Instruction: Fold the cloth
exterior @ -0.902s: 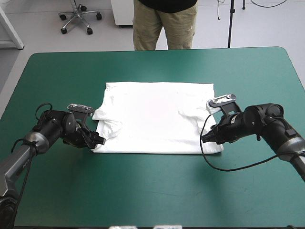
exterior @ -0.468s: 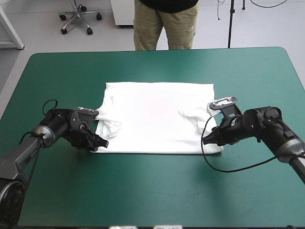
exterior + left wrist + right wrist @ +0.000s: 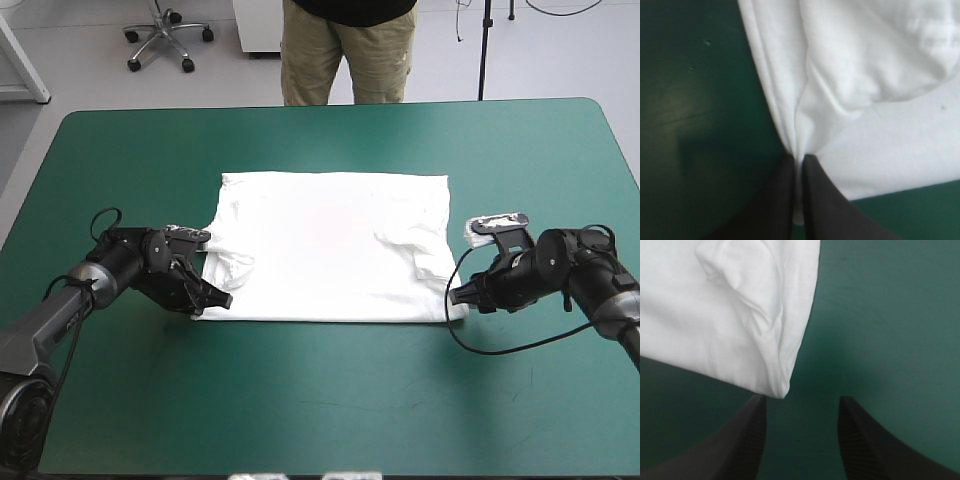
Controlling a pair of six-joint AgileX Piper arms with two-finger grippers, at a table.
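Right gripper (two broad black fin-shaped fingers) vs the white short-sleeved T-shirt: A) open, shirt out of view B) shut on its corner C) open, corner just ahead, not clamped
C: the right gripper stands with its fingers apart over the teal-green cover, and a corner of the T-shirt lies just ahead of them, not clamped.

On the table (image 3: 320,400) with the teal-green cover: a white T-shirt (image 3: 330,245), spread flat near the middle, a little bunched up at both sides.
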